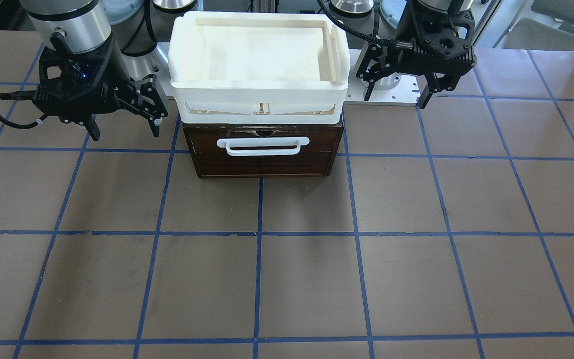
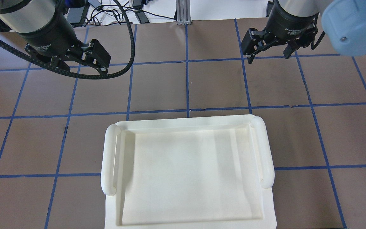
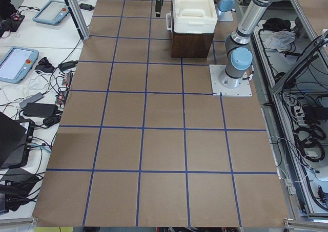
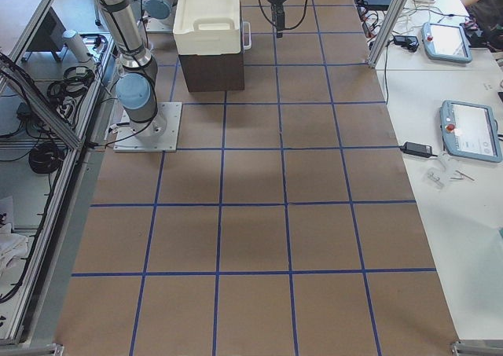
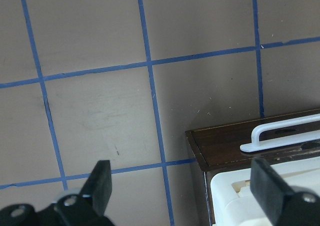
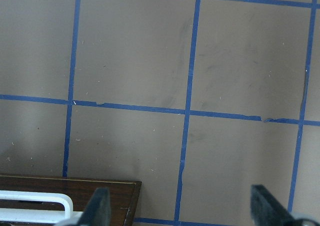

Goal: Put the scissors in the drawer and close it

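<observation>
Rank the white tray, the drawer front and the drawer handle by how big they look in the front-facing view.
1. white tray, clearly largest.
2. drawer front.
3. drawer handle, smallest.
The tray sits higher, so nearer the camera, yet the gaps are plain.

The brown table [image 1: 307, 279], gridded with blue tape lines, carries a small dark brown wooden cabinet [image 3: 191, 46] at its far middle (dark-fronted drawer [image 1: 267, 164] shut), just beside a silver mounting plate [image 1: 399, 97].
</observation>
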### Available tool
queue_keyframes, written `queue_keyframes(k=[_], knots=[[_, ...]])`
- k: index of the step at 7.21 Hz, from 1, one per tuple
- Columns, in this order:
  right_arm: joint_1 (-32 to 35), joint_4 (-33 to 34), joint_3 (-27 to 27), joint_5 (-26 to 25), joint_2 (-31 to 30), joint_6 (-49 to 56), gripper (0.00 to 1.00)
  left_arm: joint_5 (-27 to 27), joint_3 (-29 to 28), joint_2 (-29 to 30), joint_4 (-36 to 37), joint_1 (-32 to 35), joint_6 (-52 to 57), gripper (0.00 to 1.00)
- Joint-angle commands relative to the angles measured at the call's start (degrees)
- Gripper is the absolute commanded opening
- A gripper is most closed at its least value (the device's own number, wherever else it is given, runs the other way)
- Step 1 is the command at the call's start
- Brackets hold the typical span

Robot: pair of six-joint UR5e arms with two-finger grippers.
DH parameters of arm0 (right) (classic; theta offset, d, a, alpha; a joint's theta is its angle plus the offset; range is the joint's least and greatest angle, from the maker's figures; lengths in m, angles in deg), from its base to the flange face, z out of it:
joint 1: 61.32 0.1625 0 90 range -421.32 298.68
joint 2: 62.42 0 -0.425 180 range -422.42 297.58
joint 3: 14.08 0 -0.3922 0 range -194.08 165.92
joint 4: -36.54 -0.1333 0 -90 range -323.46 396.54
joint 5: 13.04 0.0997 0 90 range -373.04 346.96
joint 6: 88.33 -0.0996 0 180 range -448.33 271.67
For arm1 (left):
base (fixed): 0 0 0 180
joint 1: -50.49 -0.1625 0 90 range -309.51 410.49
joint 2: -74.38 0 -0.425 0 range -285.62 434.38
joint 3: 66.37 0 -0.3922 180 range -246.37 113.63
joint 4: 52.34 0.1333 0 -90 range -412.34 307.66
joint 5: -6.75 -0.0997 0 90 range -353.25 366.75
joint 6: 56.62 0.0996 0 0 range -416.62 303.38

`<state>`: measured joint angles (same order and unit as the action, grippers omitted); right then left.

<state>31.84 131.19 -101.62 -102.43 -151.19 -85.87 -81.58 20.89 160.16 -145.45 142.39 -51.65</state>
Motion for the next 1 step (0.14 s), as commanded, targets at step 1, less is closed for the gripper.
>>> queue_keyframes(k=[1], knots=[[-0.1,-0.1,0.0,0.0,0.0,0.0,1.0,0.1,-0.2,0.0,-0.3,-0.1,-0.4,1.0]])
